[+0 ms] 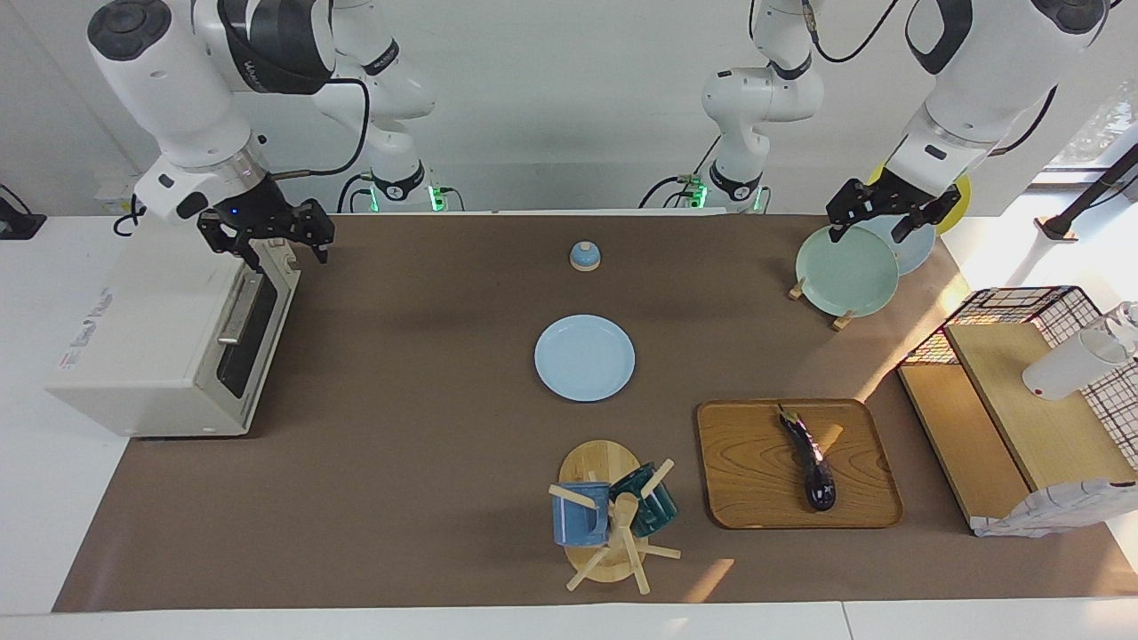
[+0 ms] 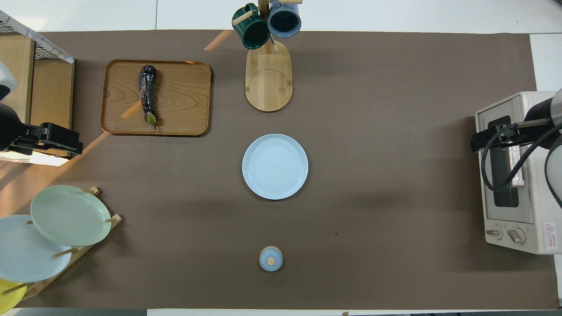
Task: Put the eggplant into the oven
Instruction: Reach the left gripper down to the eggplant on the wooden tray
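The oven, at the facing frame's left, looks shut, though its door is seen slantwise; the right pincer, jaws apart, hovers above it. The left pincer is also apart. The glossy eggplant on the lower-right tray may slip or roll when grasped.

The eggplant is glossy dark purple-black with a green stem end, lying on a brown wood-grain tray. The oven is off-white with a dark glass door. A brown mat covers the white table. The middle plate is pale blue. One mug is blue, the other mug dark green. The rack plate is pale green.
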Robot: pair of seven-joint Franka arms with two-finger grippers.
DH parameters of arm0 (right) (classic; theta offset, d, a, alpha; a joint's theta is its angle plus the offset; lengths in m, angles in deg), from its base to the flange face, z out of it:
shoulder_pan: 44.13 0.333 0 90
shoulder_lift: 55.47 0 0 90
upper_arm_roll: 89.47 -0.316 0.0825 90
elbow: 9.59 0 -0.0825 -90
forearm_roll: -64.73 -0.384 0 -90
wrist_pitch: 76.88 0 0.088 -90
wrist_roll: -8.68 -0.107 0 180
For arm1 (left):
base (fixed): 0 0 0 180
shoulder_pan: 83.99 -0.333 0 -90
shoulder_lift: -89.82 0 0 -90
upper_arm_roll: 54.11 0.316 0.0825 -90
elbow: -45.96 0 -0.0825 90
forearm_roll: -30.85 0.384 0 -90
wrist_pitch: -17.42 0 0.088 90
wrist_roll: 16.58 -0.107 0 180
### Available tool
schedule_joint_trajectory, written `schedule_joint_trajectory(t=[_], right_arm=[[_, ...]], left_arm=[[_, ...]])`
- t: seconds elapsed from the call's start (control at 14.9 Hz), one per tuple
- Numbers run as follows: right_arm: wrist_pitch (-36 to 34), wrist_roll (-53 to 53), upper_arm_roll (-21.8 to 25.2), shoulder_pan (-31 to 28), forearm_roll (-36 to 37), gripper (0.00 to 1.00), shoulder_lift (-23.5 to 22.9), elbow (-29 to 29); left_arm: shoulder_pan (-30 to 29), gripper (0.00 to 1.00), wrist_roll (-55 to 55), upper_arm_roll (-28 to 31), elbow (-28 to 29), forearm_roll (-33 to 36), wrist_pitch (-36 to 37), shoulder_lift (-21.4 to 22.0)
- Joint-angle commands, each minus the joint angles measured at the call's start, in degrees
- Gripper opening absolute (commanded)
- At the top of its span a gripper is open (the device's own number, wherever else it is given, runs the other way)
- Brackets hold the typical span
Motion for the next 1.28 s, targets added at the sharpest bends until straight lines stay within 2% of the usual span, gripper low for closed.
schedule_joint_trajectory(t=[0.0,0.54,0.87,1.14,1.21], right_arm=[[-0.6,-0.1,-0.2,-0.7,-1.5,1.00,0.6,0.4],[-0.6,-0.1,-0.2,-0.7,-1.5,1.00,0.6,0.4],[-0.5,-0.2,-0.2,-0.7,-1.5,1.00,0.6,0.4],[-0.5,-0.2,-0.2,-0.5,-1.5,1.00,0.6,0.3],[-0.6,-0.2,-0.2,-0.5,-1.5,1.00,0.6,0.4]], left_arm=[[0.9,1.00,0.8,0.3,-0.2,1.2,0.1,0.4],[0.9,1.00,0.6,0.3,0.3,1.1,-0.8,0.7],[0.9,1.00,2.9,0.2,0.9,0.7,-5.2,0.5],[0.6,1.00,2.7,0.3,0.6,0.6,-9.5,-3.5],[0.5,1.00,2.6,0.3,0.1,0.6,-11.4,-5.8]])
